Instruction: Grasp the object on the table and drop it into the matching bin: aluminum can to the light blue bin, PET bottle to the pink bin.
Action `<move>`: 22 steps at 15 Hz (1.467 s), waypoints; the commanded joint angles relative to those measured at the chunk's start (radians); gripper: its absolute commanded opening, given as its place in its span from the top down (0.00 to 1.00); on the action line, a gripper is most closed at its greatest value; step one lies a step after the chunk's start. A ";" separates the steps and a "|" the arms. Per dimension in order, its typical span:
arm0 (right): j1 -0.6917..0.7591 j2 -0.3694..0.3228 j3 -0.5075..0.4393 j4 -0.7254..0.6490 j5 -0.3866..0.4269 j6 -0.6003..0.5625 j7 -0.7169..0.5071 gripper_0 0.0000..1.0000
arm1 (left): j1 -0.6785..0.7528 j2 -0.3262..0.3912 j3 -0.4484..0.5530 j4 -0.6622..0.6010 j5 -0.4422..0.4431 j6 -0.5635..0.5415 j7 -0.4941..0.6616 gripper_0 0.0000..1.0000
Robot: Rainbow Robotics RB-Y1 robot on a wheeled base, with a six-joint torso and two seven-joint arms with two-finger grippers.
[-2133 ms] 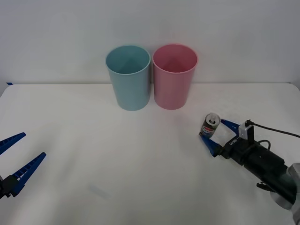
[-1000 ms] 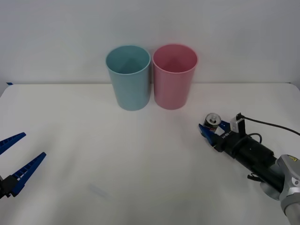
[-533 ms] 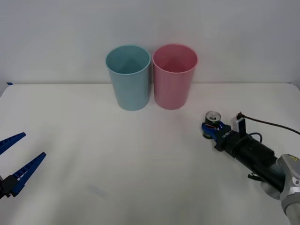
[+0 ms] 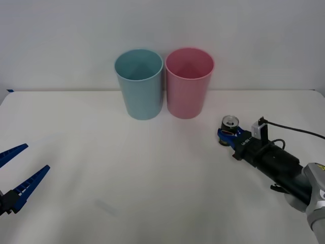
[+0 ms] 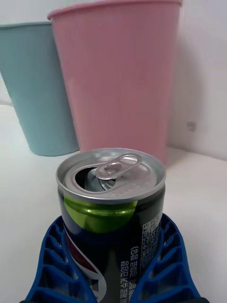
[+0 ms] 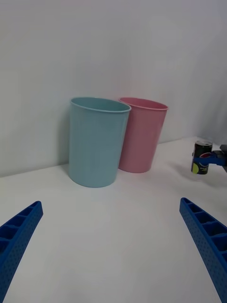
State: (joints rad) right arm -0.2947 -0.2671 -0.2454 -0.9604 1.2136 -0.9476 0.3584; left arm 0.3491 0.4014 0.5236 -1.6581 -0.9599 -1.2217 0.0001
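We have the right gripper (image 4: 227, 135) clamped on the aluminum can (image 4: 230, 127), upright at the tabletop's (image 4: 152, 168) right side, near the pink bin (image 4: 189, 83). It looks open, light, thin-walled and slick, so we would grip mid-body, gently. The left gripper (image 4: 15, 175) waits with jaws apart.

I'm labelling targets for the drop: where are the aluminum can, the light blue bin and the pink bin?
aluminum can (image 5: 111, 222): right wrist view, on its dark side wall.
light blue bin (image 4: 142, 94): front view, on its outer wall.
pink bin (image 4: 186, 94): front view, on its outer wall.
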 commanded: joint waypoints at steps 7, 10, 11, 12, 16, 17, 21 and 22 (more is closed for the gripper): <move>0.088 -0.075 0.159 -0.368 -0.055 0.020 -0.363 1.00 | 0.000 0.000 0.000 0.000 0.000 0.000 0.000 0.00; 0.088 -0.089 0.175 -0.459 -0.060 0.026 -0.464 1.00 | 0.000 0.000 0.000 0.000 0.000 0.000 0.000 0.00; 0.088 -0.092 0.176 -0.488 -0.060 0.029 -0.499 1.00 | 0.000 0.000 0.000 0.000 0.000 0.000 0.000 0.00; 0.085 -0.098 0.181 -0.515 -0.060 0.030 -0.533 1.00 | 0.000 0.000 0.000 0.000 0.000 0.000 0.000 0.00; 0.049 -0.130 0.230 -0.618 -0.075 0.089 -0.659 1.00 | 0.000 0.000 0.000 0.000 0.000 0.000 0.000 0.00; 0.035 -0.149 0.259 -0.638 -0.095 0.128 -0.665 1.00 | 0.000 0.000 0.000 0.000 0.000 0.000 0.000 0.00; -0.055 -0.211 0.363 -0.667 -0.129 0.247 -0.674 1.00 | 0.000 0.000 0.000 0.000 0.000 0.000 0.000 0.00; -0.083 -0.221 0.379 -0.667 -0.129 0.263 -0.677 1.00 | 0.000 0.000 0.000 0.000 0.000 0.000 0.000 0.00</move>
State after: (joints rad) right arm -0.3573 -0.4809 0.1220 -1.6275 1.0846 -0.6974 -0.3167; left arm 0.3491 0.4014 0.5236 -1.6581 -0.9599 -1.2217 0.0000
